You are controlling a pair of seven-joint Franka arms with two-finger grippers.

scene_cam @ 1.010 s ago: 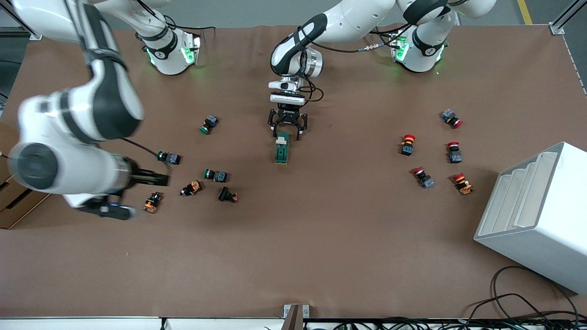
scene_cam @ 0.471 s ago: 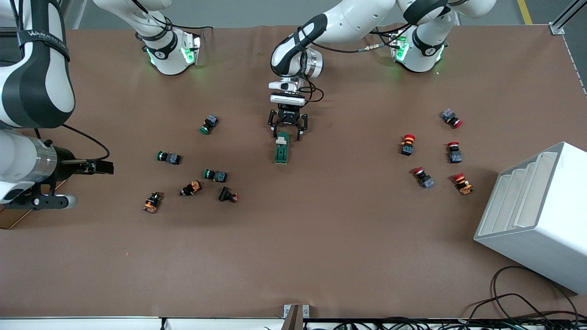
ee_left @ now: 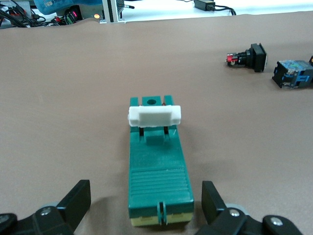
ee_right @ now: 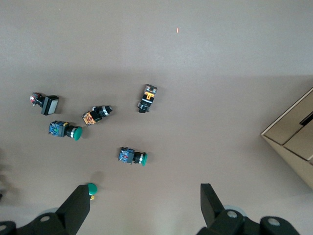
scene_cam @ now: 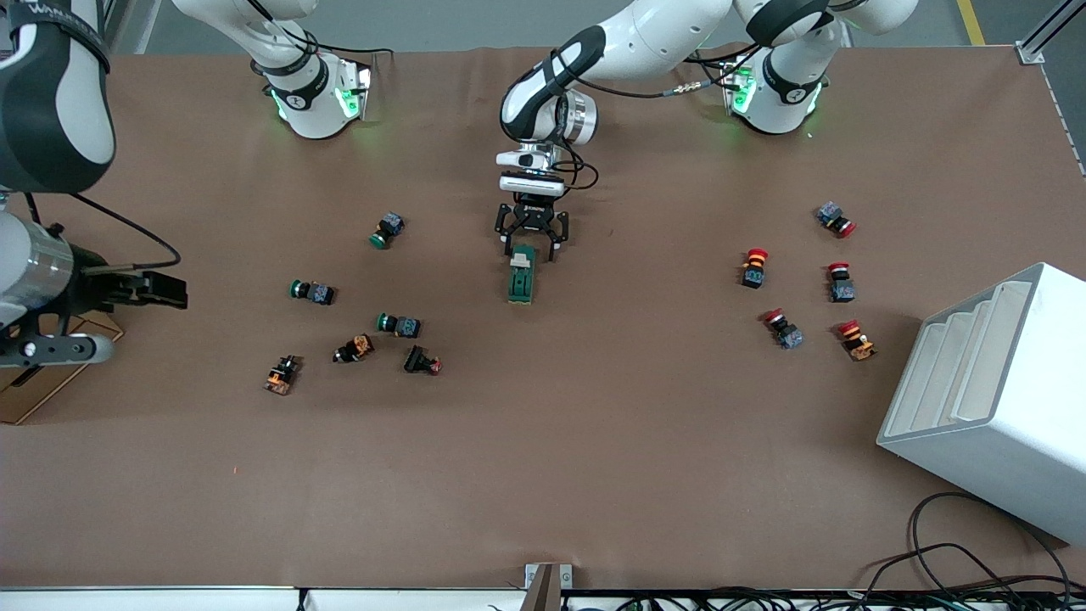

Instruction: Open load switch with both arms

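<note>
The load switch is a dark-green block lying mid-table, its white lever raised across the top. My left gripper is low at the switch's end that lies farther from the front camera. In the left wrist view the left gripper is open, with one finger on each side of the block and a gap on both sides. My right gripper hangs high over the right arm's end of the table, away from the switch. It shows open and holds nothing in the right wrist view.
Green-capped push buttons and other small ones lie scattered toward the right arm's end. Red-capped buttons lie toward the left arm's end, beside a white rack. A cardboard box sits under the right arm.
The right arm has swung away from the button cluster toward its end of the table, carrying its gripper with it. The left gripper and the switch have not moved.
</note>
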